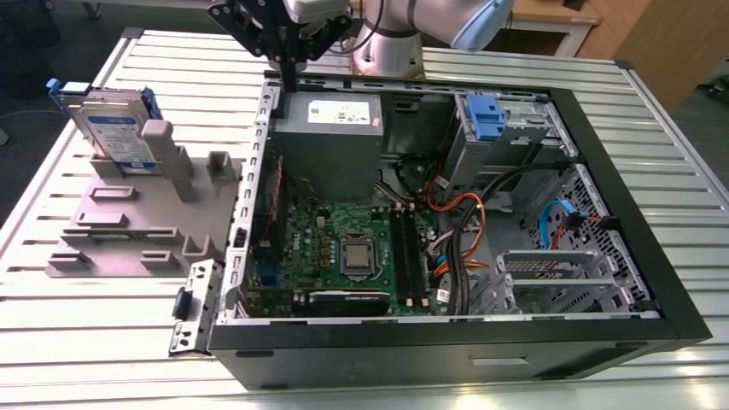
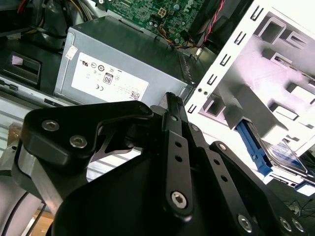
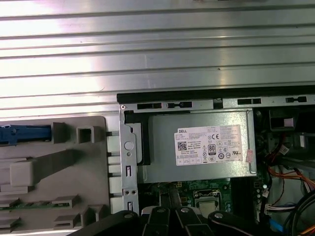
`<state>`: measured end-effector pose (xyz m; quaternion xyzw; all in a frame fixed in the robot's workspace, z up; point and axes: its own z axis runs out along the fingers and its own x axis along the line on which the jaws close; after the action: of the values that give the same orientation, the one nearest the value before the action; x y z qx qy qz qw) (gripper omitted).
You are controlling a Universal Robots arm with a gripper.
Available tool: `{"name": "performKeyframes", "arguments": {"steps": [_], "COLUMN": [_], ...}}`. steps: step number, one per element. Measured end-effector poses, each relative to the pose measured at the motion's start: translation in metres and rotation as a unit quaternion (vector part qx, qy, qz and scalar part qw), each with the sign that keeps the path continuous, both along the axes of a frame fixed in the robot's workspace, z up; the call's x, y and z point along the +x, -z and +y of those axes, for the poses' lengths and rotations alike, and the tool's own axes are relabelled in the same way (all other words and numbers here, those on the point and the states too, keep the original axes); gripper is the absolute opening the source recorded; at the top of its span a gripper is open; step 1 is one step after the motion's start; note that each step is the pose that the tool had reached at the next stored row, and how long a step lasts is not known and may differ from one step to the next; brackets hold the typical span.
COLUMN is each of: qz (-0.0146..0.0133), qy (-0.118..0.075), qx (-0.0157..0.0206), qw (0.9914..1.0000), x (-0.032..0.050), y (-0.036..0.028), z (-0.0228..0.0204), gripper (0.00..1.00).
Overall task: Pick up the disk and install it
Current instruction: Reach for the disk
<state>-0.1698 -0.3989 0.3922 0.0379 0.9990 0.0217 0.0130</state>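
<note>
In the exterior view the disk [image 1: 111,128] is seen upright in the grey holder [image 1: 160,209], well apart from the gripper [image 1: 289,79]; in the second wrist view its fingers [image 2: 176,147] are seen closed on nothing near the power supply [image 2: 113,69]

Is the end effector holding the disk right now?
No: the disk stands upright in the grey holder at the exterior view's left, while the end effector hangs apart over the computer case.
</note>
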Motion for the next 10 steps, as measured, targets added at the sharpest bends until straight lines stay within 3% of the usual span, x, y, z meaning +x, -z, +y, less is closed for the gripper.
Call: {"name": "performKeyframes", "arguments": {"steps": [10], "qz": [0.0], "qy": [0.0], "qx": [0.0], "qw": [1.0], "x": [-0.003], "y": [0.0], "z": [0.0], "gripper": [0.11]}}
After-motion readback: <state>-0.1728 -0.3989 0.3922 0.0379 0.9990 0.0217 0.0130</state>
